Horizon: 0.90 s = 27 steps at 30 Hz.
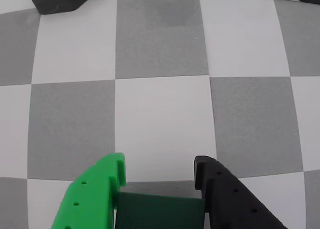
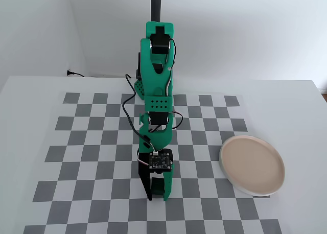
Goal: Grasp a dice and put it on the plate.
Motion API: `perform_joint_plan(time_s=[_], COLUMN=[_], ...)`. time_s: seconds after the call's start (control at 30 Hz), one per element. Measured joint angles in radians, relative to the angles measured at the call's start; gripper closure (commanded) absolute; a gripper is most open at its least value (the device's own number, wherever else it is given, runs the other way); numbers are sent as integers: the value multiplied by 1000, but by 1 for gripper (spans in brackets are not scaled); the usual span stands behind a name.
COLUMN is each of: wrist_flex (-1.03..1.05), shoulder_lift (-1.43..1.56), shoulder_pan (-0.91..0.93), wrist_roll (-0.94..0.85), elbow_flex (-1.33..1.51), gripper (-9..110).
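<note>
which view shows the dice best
The wrist view. There the dice sits clamped between the green and black fingers of the gripper, its dark green face plain at the bottom edge. In the fixed view the arm and gripper hide it partly.

White table [image 2: 30, 96] carrying a grey-and-white checkered mat [image 2: 92, 162]. Plain white walls [image 2: 245, 29] meet in a corner at left. Dark cable [image 2: 76, 74] along the wall base. Even, soft light.
</note>
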Motion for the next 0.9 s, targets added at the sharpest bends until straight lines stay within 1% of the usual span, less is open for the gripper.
perform_joint_plan(time_s=[0.33,0.53,0.7,0.9], wrist_flex=[74,74,81,160], shoulder_lift=[138,245,357,483], shoulder_pan=[-78,-146,-218,-333], wrist_roll=[17,17,37,74], elbow_flex=[-3,-3,-3,-3], gripper=[106,106,106,106])
